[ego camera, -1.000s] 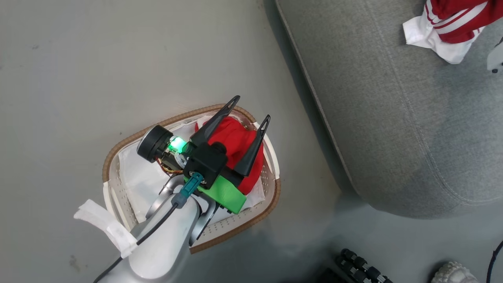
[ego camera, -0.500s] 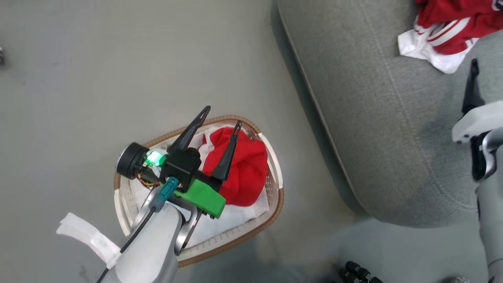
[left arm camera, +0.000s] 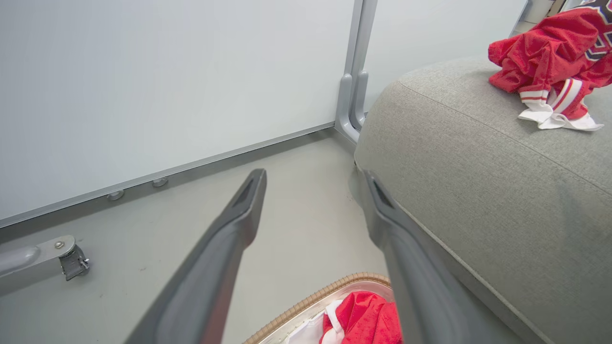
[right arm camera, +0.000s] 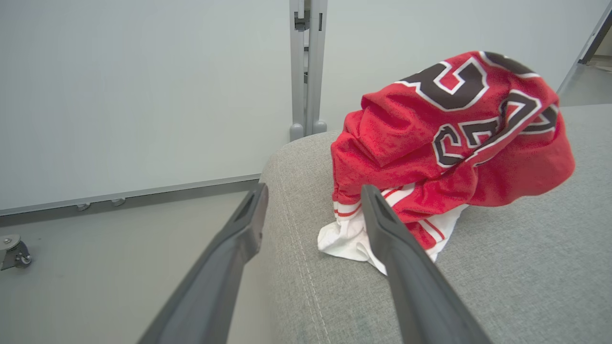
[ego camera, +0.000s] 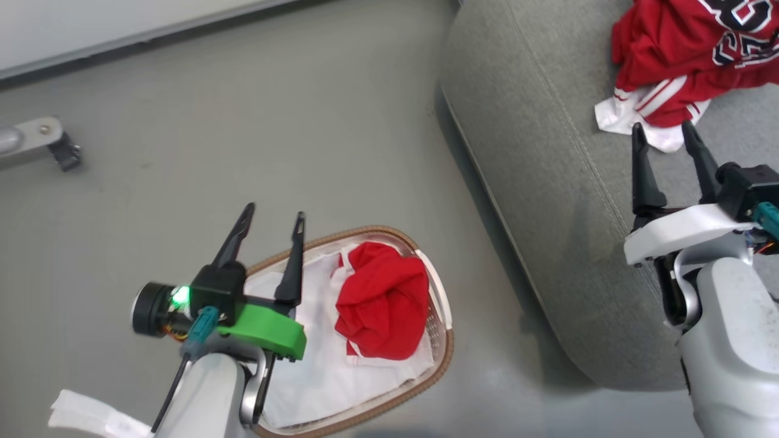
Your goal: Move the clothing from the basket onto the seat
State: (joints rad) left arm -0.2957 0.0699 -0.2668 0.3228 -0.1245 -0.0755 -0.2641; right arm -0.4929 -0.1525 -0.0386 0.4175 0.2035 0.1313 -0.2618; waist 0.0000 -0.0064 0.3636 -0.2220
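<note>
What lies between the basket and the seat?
A strip of bare grey floor separates the basket from the seat; the head view shows it.

In the oval plastic basket (ego camera: 449,350), a red fabric garment (ego camera: 382,301). Right of it, the grey upholstered seat (ego camera: 535,152) carries a red jersey (ego camera: 669,55).

Seat (ego camera: 548,182), under the right gripper (ego camera: 662,125): grey woven cloth, matt and slightly rough, with a stitched seam. Jersey (right arm camera: 430,143), just ahead of its fingers (right arm camera: 406,267): red knit cloth, matt, white trim. Basket (ego camera: 450,350), beside the left gripper (ego camera: 274,210): pale perforated plastic, brown woven rim; inside, a smooth white liner (ego camera: 310,371) and crumpled red cloth (ego camera: 383,316). Fingers of both grippers: dark matt plastic. Floor (ego camera: 304,121): grey, smooth, faint sheen
</note>
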